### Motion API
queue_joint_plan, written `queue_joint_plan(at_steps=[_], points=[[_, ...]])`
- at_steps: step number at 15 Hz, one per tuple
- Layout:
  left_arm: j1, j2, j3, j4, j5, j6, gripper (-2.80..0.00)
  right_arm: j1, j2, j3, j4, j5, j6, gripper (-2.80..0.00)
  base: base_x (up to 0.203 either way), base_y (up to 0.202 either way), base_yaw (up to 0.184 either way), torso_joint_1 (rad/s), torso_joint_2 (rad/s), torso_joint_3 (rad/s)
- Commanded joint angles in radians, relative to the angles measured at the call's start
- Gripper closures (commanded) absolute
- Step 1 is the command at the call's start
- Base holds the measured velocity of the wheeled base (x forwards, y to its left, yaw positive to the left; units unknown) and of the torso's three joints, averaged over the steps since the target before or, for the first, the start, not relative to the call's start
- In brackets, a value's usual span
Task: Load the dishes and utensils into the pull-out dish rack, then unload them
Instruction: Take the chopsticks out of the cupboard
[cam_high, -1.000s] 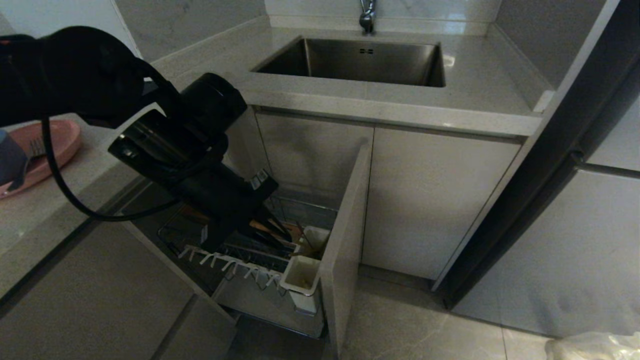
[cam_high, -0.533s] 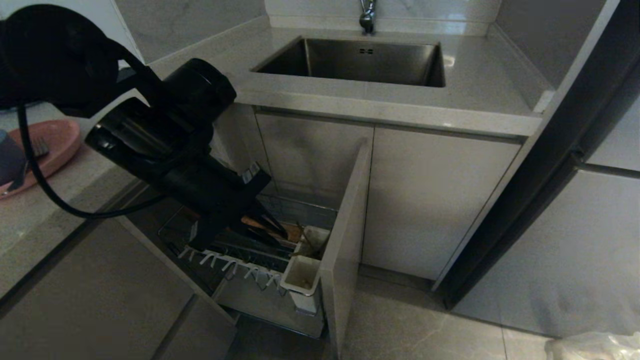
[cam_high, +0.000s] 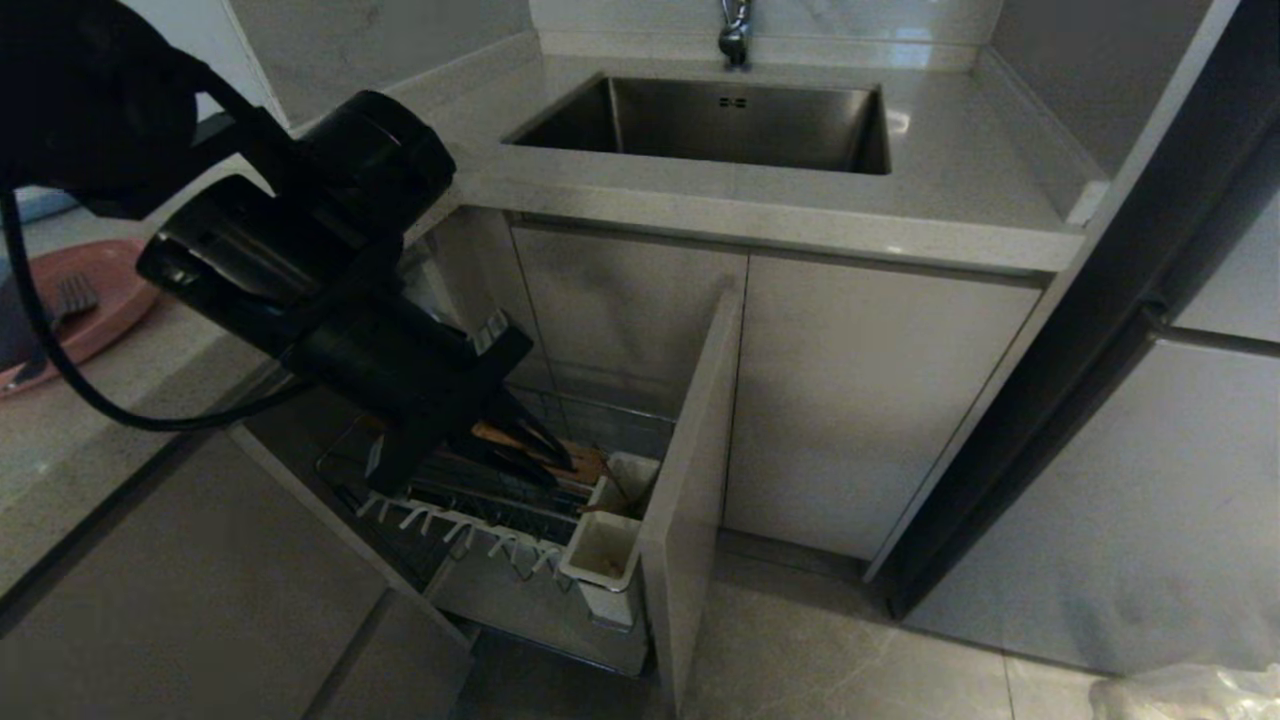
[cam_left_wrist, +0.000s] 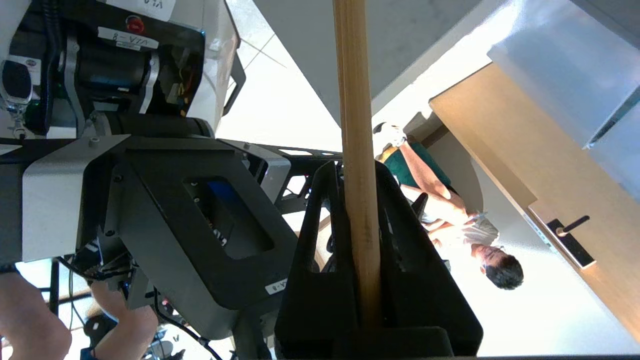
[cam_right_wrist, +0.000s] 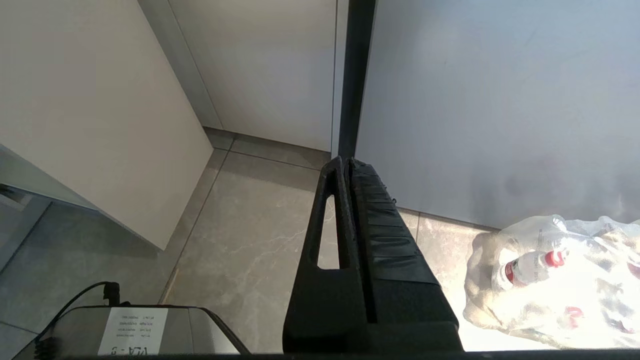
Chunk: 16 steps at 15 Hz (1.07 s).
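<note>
My left gripper (cam_high: 553, 463) hangs over the pull-out dish rack (cam_high: 470, 528), shut on the light-brown wooden chopsticks (cam_high: 497, 436). In the left wrist view the chopsticks (cam_left_wrist: 354, 90) run straight out between the two black fingers (cam_left_wrist: 320, 210) of that gripper (cam_left_wrist: 356, 169). The chopstick tips point toward the white utensil cups (cam_high: 603, 548) beside the beige front panel (cam_high: 690, 470). On the counter at far left lies the salmon-pink plate (cam_high: 105, 285), with a grey metal utensil (cam_high: 70, 297) on it. My right gripper (cam_right_wrist: 348, 161) is parked and shut above the floor tiles, holding nothing.
A steel sink (cam_high: 720, 120) is set in the counter behind the rack. A dark tall unit (cam_high: 1100, 330) stands to the right. A plastic bag of bottles (cam_right_wrist: 560, 275) lies on the floor. A person (cam_left_wrist: 450, 210) shows in the left wrist view.
My left arm has drawn upward and to the left over the rack, still shut on the chopsticks. The right arm has not moved.
</note>
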<state>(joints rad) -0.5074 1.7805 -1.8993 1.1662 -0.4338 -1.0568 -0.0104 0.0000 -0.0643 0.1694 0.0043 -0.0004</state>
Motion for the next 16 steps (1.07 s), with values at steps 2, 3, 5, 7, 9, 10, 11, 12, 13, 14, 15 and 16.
queue_joint_plan(at_steps=[2,3,5,7,9,10,11,12,13,14,15,16], points=[[0.0,-0.013,-0.001,0.006,-0.002,-0.006,0.0,0.0,0.0,0.0,0.001,0.0,-0.001,0.0,0.0,0.0,0.0,0.0,0.0,0.0],[0.0,-0.015,-0.001,0.006,-0.002,-0.006,0.0,0.0,0.0,0.0,0.001,0.0,0.0,0.0,0.0,0.0,0.0,0.0,0.0,0.0],[0.0,-0.019,-0.003,0.006,-0.002,-0.006,0.0,0.0,0.0,0.0,0.001,0.0,-0.001,0.0,0.0,0.0,0.0,0.0,0.0,0.0],[-0.001,-0.032,-0.003,0.007,-0.002,-0.006,0.0,0.0,0.0,0.0,0.001,0.0,0.0,0.0,0.0,0.0,0.0,0.0,0.0,0.0],[-0.003,-0.05,-0.009,0.007,0.0,-0.008,0.0,0.0,0.0,0.0,0.001,0.0,0.0,0.0,0.0,0.0,0.0,0.0,0.0,0.0],[-0.004,-0.057,-0.01,0.007,0.0,-0.008,0.0,0.0,0.0,0.0,0.001,0.0,-0.001,0.0,0.0,0.0,0.0,0.0,0.0,0.0],[-0.005,-0.074,-0.011,0.007,0.0,-0.008,0.0,0.0,0.0,0.0,0.001,0.0,0.0,0.0,0.0,0.0,0.0,0.0,0.0,0.0],[-0.005,-0.087,-0.012,0.007,0.0,-0.008,0.0,0.0,0.0,0.0,0.001,0.0,0.0,0.0,0.0,0.0,0.0,0.0,0.0,0.0],[-0.005,-0.101,-0.016,0.007,0.001,-0.008,0.0,0.0,0.0,0.0,0.001,0.0,0.0,0.0,0.0,0.0,0.0,0.0,0.0,0.0],[-0.006,-0.117,-0.018,0.007,0.001,-0.008,0.0,0.0,0.0,0.0,0.001,0.0,-0.001,0.0,0.0,0.0,0.0,0.0,0.0,0.0],[-0.006,-0.133,-0.021,0.007,0.001,-0.01,0.0,0.0,0.0,0.0,0.001,0.0,0.0,0.0,0.0,0.0,0.0,0.0,0.0,0.0],[-0.006,-0.147,-0.029,0.007,0.002,-0.012,0.0,0.0,0.0,0.0,0.001,0.0,-0.001,0.0,0.0,0.0,0.0,0.0,0.0,0.0]])
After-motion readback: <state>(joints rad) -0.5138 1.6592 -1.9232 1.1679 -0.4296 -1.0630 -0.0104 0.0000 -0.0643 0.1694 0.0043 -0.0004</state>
